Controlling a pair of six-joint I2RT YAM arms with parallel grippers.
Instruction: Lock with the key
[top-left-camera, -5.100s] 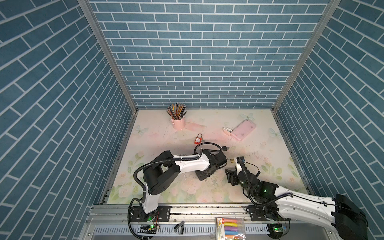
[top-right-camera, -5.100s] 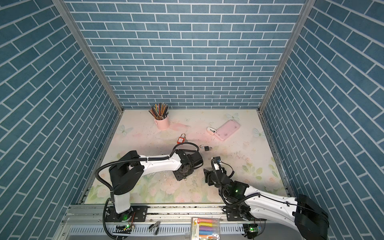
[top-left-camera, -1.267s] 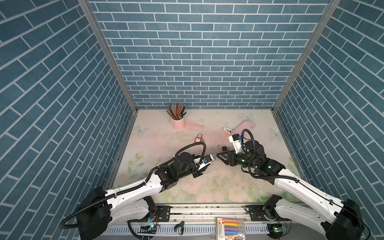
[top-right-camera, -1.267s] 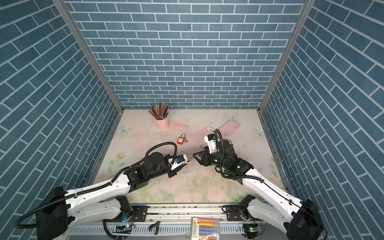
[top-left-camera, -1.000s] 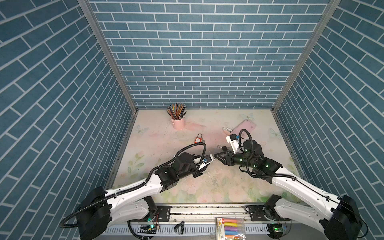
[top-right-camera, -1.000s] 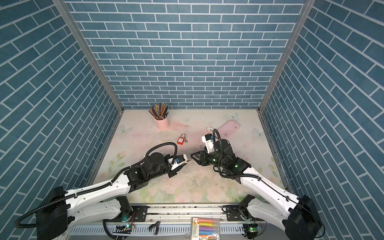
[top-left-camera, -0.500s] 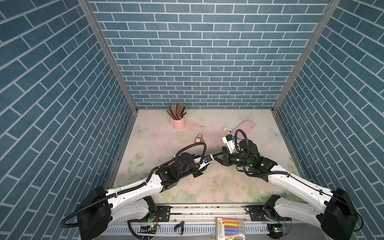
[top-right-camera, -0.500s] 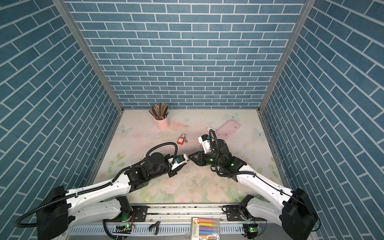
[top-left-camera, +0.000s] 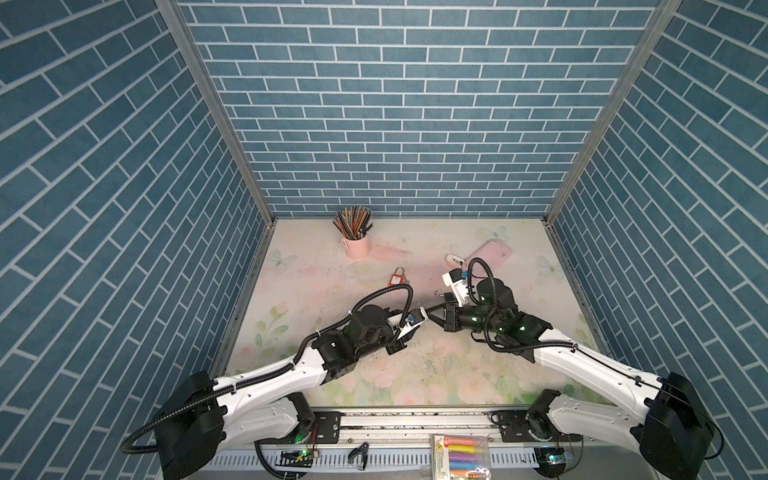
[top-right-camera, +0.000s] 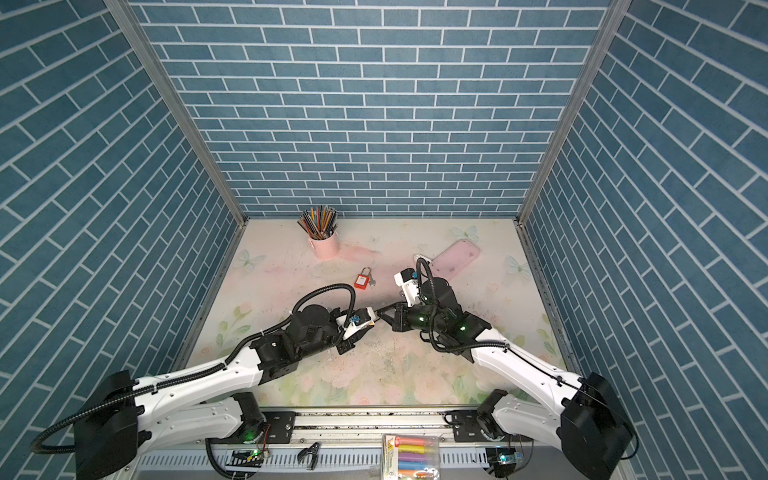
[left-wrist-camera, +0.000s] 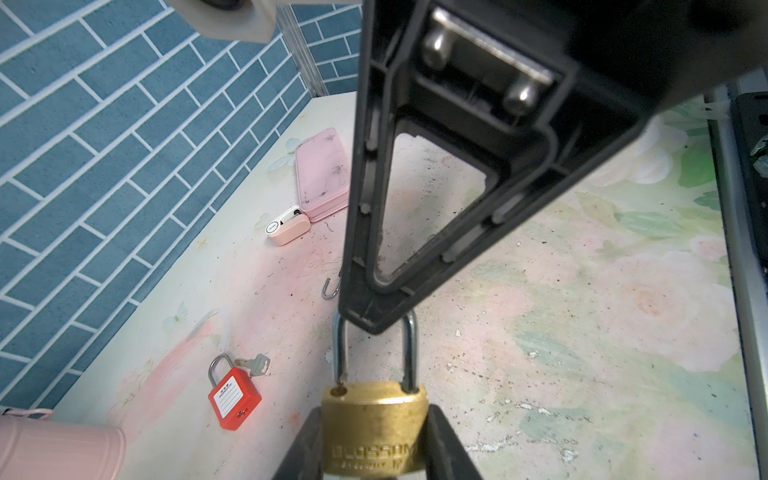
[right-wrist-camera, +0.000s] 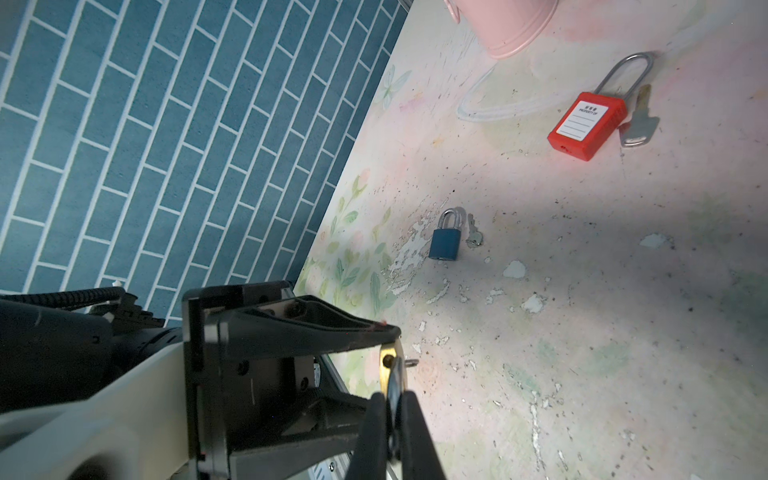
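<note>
left gripper (left-wrist-camera: 374, 442): fingers clamped on the two narrow edges of the brass body
brass padlock (left-wrist-camera: 374, 411): held in the air over the middle of the table (top-left-camera: 457, 374), between the two grippers
shackle (left-wrist-camera: 409, 353): one leg seated, the other out of its hole and just above it
right gripper (left-wrist-camera: 371, 321): fingers pinched tight on the top bend of the shackle
key: small metal stub (right-wrist-camera: 411, 362) at the far end of the brass body; too small to tell more
room below: scuffed table under the grip and toward the front rail
room behind: hook (left-wrist-camera: 329, 289) near the right gripper; red padlock (left-wrist-camera: 235, 397) and its key (left-wrist-camera: 257, 365) flat, well apart
blue padlock (right-wrist-camera: 444, 245): flat on the table, well apart from both grippers
edges: walls well apart; pink cup (top-left-camera: 357, 247) and pink case (top-left-camera: 488, 259) near the back wall
</note>
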